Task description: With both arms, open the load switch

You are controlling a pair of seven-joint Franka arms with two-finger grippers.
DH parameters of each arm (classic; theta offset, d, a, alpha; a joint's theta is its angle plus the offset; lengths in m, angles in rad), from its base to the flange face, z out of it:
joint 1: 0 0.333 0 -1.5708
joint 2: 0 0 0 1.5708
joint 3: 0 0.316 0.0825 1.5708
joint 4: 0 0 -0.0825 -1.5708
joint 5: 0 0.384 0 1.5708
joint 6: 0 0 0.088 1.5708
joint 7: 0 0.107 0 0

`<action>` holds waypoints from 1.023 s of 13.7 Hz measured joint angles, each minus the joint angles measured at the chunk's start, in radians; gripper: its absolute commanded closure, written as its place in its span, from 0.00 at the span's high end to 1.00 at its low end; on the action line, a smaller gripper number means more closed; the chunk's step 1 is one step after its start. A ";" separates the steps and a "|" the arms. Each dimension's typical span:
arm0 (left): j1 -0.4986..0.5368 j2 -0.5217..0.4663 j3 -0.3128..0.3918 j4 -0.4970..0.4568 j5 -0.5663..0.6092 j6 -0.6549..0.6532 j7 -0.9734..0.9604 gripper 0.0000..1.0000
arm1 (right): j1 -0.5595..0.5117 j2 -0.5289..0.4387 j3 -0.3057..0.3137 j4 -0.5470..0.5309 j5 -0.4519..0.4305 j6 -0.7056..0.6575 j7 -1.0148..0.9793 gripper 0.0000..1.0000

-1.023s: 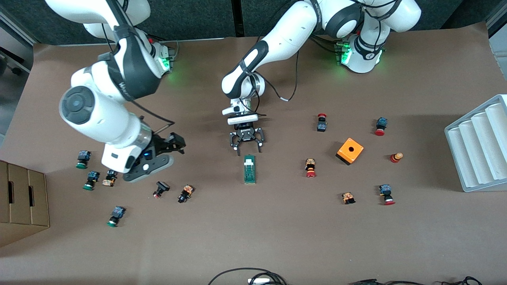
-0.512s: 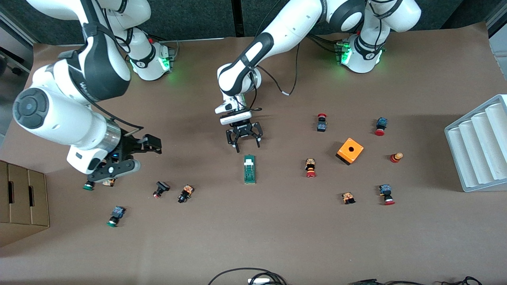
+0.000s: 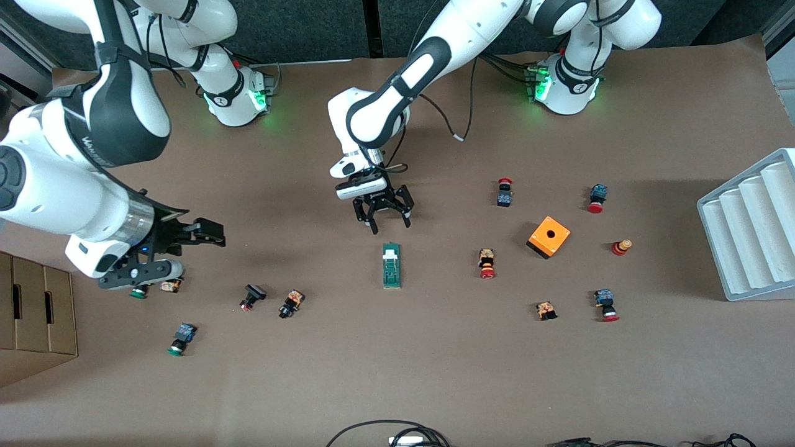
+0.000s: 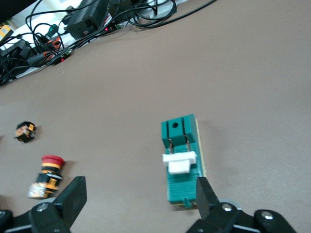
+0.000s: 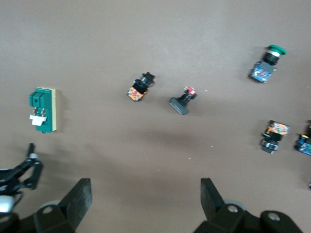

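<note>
Right now, reading my front view across from the right arm's end, I first have a cardboard box (image 3: pixel 34 320) at the table's edge, at about 9 o'clock from the table's middle. My right gripper (image 3: pixel 199 239) hangs over a cluster of small push buttons there, a green-capped one (image 3: pixel 138 292) and an orange-bodied one (image 3: pixel 169 286) just under its body; its fingers are spread wide with nothing between them, which the right wrist view confirms. At roughly 5 o'clock from that gripper lie a black flat-headed button (image 3: pixel 251 296) and an orange-and-black one (image 3: pixel 290 303), with another green-capped button (image 3: pixel 181 338) nearer the camera. In the middle of the table I see the load switch (image 3: pixel 391 265), lying flat with its long axis pointing at 12 and 6 o'clock, its white piece (image 4: pixel 179 162) at the 12 o'clock end. My left gripper (image 3: pixel 386 218) hovers at about 12 o'clock from it, released and empty, its fingers (image 4: pixel 72 199) apart, not touching the switch. Toward the left arm's end sit red-capped buttons (image 3: pixel 487 264) around an orange cube box (image 3: pixel 549 236) with a hole, and a grey ribbed tray (image 3: pixel 748 226) stands at 3 o'clock.
</note>
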 measured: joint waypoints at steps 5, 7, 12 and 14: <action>0.086 -0.110 0.002 0.006 -0.219 0.014 0.358 1.00 | -0.051 -0.053 0.029 0.001 -0.038 -0.078 0.007 1.00; 0.131 -0.160 0.004 0.010 -0.324 0.015 0.496 1.00 | -0.053 -0.078 0.006 0.002 -0.041 -0.115 0.011 1.00; 0.283 -0.270 0.011 0.049 -0.635 0.009 0.837 1.00 | -0.061 -0.109 -0.090 0.004 -0.041 -0.182 0.009 1.00; 0.352 -0.311 0.013 0.053 -0.750 -0.012 0.923 1.00 | -0.063 -0.116 -0.124 0.004 -0.041 -0.197 0.007 1.00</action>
